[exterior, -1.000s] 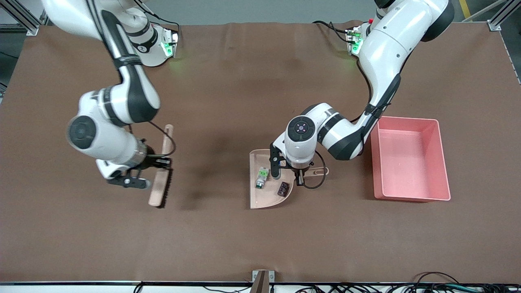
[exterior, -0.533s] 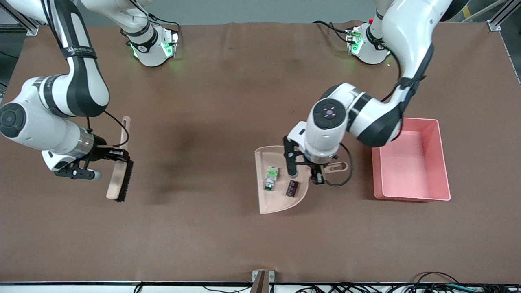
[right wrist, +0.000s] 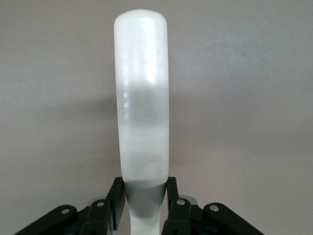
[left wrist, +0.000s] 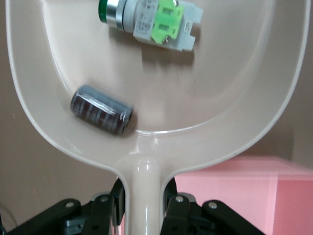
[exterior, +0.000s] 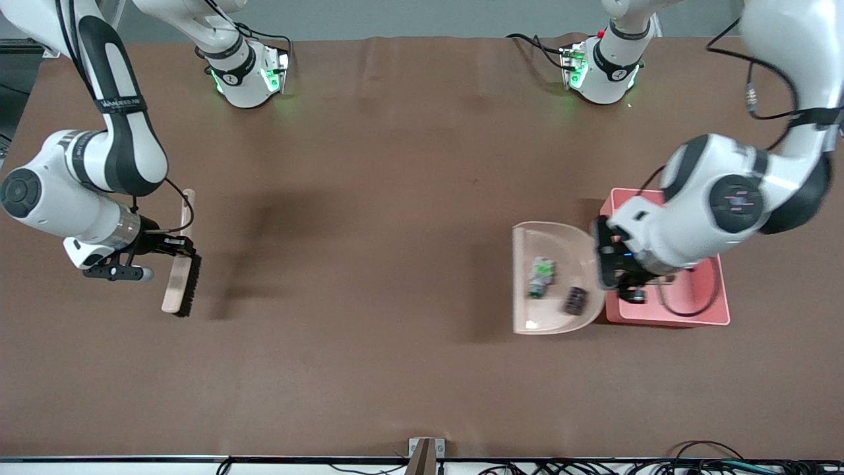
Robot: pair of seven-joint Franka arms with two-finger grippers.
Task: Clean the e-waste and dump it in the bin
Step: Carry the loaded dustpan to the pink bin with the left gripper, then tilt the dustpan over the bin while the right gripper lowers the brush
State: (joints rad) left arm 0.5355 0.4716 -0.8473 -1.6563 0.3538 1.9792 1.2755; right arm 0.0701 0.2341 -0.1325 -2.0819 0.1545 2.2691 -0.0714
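Note:
My left gripper is shut on the handle of a beige dustpan and holds it above the table, right beside the pink bin. Both e-waste parts lie in the pan: the white part with a green end and the dark block. The left wrist view shows the left gripper clamped on the handle, the pan, the white-green part, the dark block and a bin corner. My right gripper is shut on a brush.
The left arm's wrist covers much of the bin's inside. In the right wrist view the right gripper clamps the brush handle over bare brown table. The brush hangs above the table near the right arm's end.
My left gripper lifted the dustpan with both parts and carried it from the table's middle up beside the bin. My right arm moved the brush toward its own end of the table.

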